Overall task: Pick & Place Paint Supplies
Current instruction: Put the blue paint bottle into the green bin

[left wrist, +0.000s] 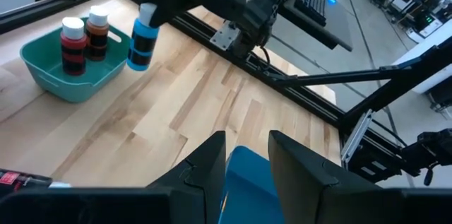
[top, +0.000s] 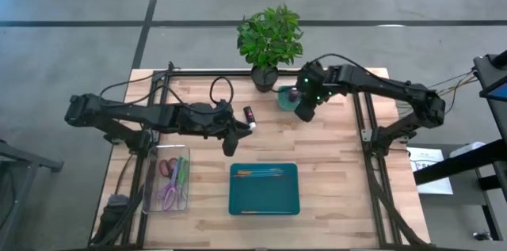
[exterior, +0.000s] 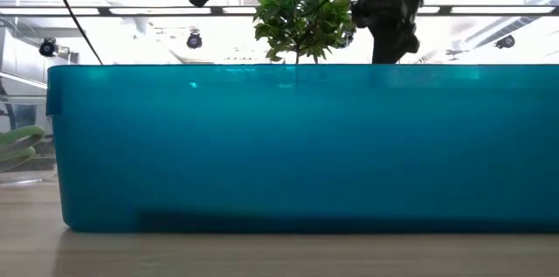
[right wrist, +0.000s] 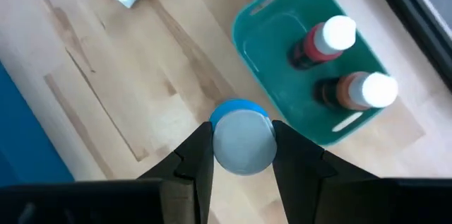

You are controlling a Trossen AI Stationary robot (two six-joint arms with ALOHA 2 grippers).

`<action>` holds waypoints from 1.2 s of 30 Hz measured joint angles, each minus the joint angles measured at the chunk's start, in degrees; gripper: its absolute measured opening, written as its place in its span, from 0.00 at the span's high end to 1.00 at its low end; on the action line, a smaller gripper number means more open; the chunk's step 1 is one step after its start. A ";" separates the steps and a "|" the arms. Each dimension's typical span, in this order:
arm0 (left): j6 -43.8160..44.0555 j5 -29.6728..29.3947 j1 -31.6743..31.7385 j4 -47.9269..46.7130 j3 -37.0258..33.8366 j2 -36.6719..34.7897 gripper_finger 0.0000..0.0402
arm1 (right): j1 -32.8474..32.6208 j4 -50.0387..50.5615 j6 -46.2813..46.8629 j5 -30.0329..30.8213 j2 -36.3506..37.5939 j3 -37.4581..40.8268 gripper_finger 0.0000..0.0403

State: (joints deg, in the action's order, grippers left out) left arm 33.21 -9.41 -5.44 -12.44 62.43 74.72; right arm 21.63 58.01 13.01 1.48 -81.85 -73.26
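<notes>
Right now the right fingers (right wrist: 239, 155) are pinching a blue paint bottle (left wrist: 142, 39), one finger on each side just below its cap, so the bottle hangs upright between them, clear of the worktop (top: 333, 156). Just beyond those fingers sits a small teal bin (right wrist: 279, 93), with two more bottles standing in it: a dark red one (right wrist: 326, 40) and a brownish-orange one (right wrist: 360, 91), both white-capped. The held bottle is beside the bin's near rim, not inside it (from the far arm's camera it hangs next to the bin wall).

Over on the other side, the left fingers (left wrist: 247, 160) hang above the worktop, parted a little with nothing between them; past their tips shows the edge of a large teal tray (top: 264, 190), where thin brushes (top: 257, 173) lie. A dark bottle (top: 249, 115) with a white cap lies on its side on the wood, just beside the left arm's wrist. A potted plant (top: 269, 39) stands at the back, near the small bin, and a clear tray (top: 169, 178) with pinkish items sits beside the big tray.
</notes>
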 joint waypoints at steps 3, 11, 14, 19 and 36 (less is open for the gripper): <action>0.05 -0.01 -0.03 -0.14 0.00 0.00 0.71 | 0.21 0.60 -2.09 -0.01 -1.67 -1.54 0.73; 1.17 -0.01 -0.03 -0.44 0.00 0.00 0.71 | 0.74 1.72 -8.06 0.00 -6.25 -4.08 0.73; 1.33 -0.02 -0.10 -0.43 0.00 0.00 0.71 | 1.05 1.24 -9.47 -0.01 -6.07 -3.81 0.73; 1.79 -0.02 -0.14 -0.43 0.00 0.00 0.71 | 2.29 -0.38 -10.70 -0.01 -4.71 -2.82 0.73; 2.66 -0.02 -0.14 -0.77 0.00 0.00 0.71 | 6.51 -4.45 -15.17 -1.46 -4.46 0.05 0.73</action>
State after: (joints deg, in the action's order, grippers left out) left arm 35.87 -9.43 -5.58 -13.21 62.43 74.72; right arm 28.15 53.56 -2.16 0.02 -86.30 -73.21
